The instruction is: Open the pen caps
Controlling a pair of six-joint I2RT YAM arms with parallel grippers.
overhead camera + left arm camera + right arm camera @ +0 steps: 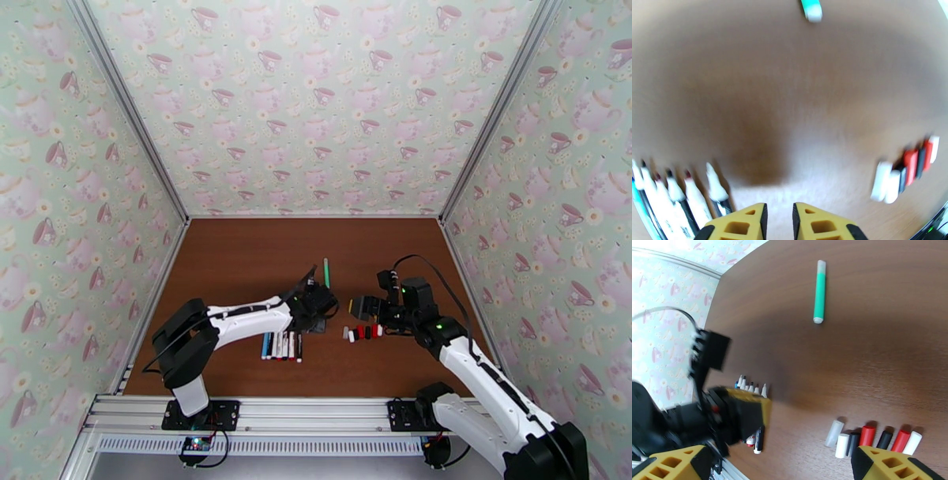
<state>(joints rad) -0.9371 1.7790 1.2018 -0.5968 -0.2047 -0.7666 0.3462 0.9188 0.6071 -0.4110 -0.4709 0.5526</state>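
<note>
Fingers of left gripper (779, 221) nearly closed, empty; right gripper (778, 463) fingers spread wide, empty

text: none legible | labels: none | pens (282, 346): markings too blurred

The pens (282, 346) lie side by side in a row on the table (237, 260). To their right sits a row of pen caps (363, 332). One more pen (326, 273) lies alone farther back, between the two rows.
</note>
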